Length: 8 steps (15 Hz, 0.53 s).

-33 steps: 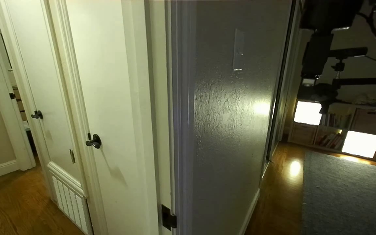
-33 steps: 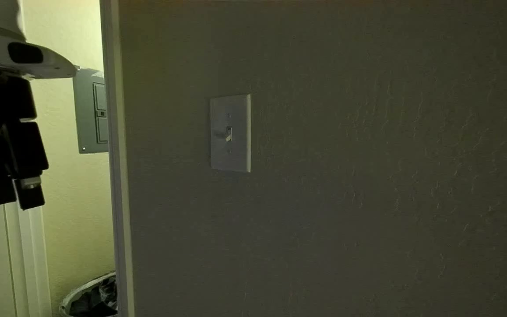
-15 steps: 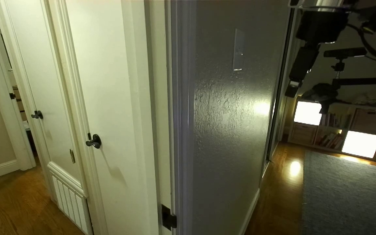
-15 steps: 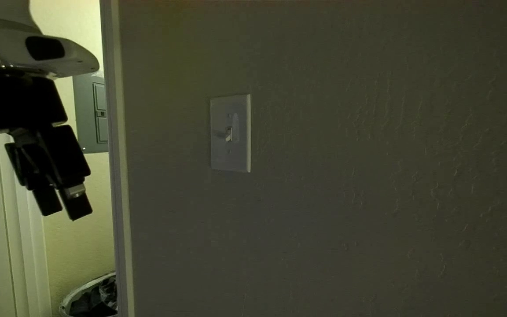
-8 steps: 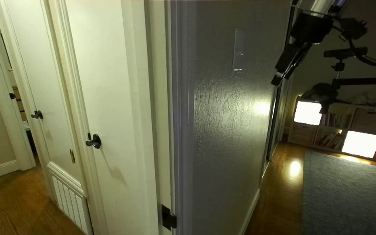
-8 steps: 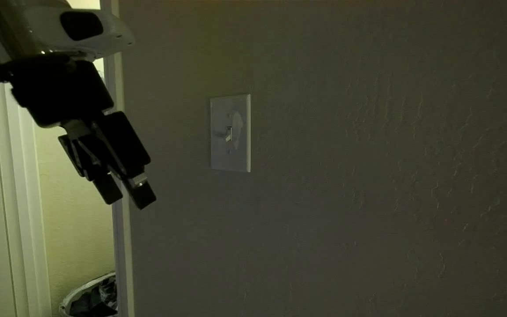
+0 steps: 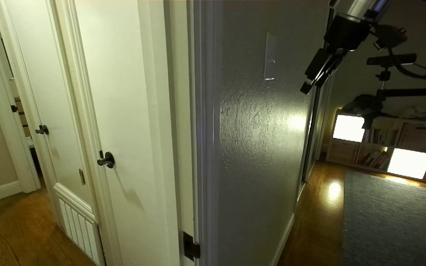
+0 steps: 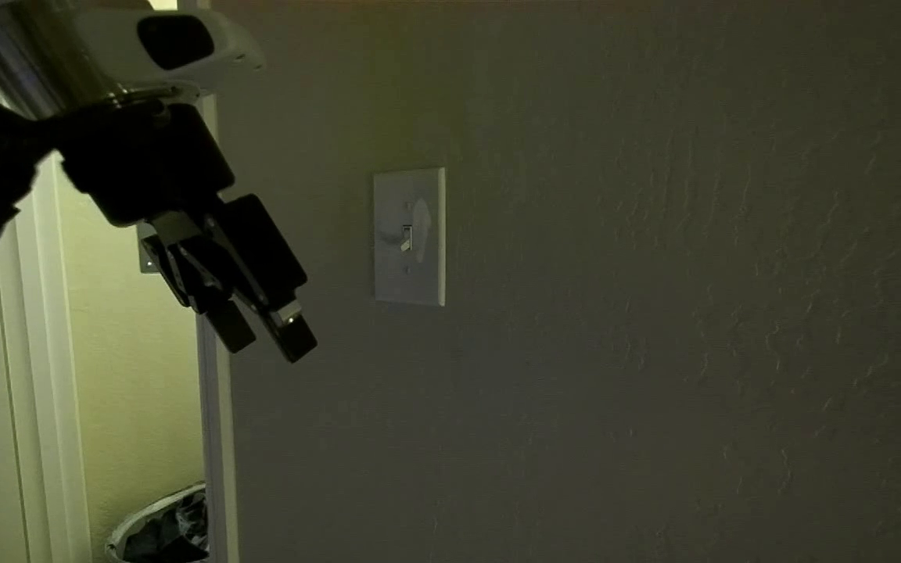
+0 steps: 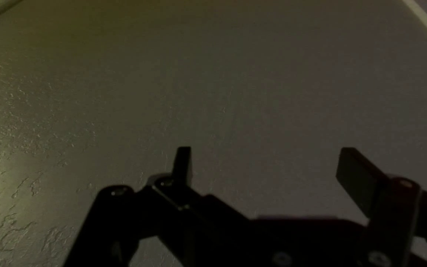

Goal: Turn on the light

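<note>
The light switch [image 8: 427, 274] is a small pale rectangular plate on the dark wall, with a small toggle [image 8: 406, 244] tilted downward. The plate also shows edge-on in an exterior view [image 7: 270, 55]. My black gripper [image 8: 269, 348] is tilted, its fingers slanting down toward the wall. In that exterior view it appears left of the plate, with its tips lower than the plate. It is also seen apart from the wall plate in an exterior view [image 7: 312, 87]. In the wrist view the gripper [image 9: 265, 150] has its fingers wide apart with nothing between them. The switch is out of the wrist view. The lamp is not seen.
A door frame [image 7: 206, 129] edges the switch wall, with white doors and dark handles [image 7: 106, 160] beyond. A camera on a stand [image 7: 390, 59] and a shelf [image 7: 340, 149] with glowing panels stand behind the arm. A lined bin [image 8: 126, 532] is low by the door frame.
The gripper has moved closer to the switch plate and tilted from pointing straight down to slanting toward the wall. The switch toggle looks unchanged.
</note>
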Each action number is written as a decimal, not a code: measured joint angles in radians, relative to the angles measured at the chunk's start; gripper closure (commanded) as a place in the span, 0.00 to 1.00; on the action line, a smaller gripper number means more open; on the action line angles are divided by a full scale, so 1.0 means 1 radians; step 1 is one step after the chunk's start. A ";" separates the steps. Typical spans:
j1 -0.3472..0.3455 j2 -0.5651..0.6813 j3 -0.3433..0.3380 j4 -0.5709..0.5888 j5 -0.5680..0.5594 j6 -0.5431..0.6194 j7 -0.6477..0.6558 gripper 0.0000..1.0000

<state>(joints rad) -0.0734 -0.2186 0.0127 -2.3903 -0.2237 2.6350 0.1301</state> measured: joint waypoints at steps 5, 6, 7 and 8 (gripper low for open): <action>0.000 0.029 -0.004 0.004 0.024 0.074 -0.005 0.00; -0.001 0.046 -0.007 0.012 0.024 0.111 -0.004 0.00; -0.003 0.064 -0.009 0.023 0.024 0.150 -0.003 0.00; -0.006 0.081 -0.011 0.036 0.024 0.186 -0.003 0.00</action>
<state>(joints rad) -0.0790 -0.1372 0.0020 -2.3543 -0.1994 2.8212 0.1267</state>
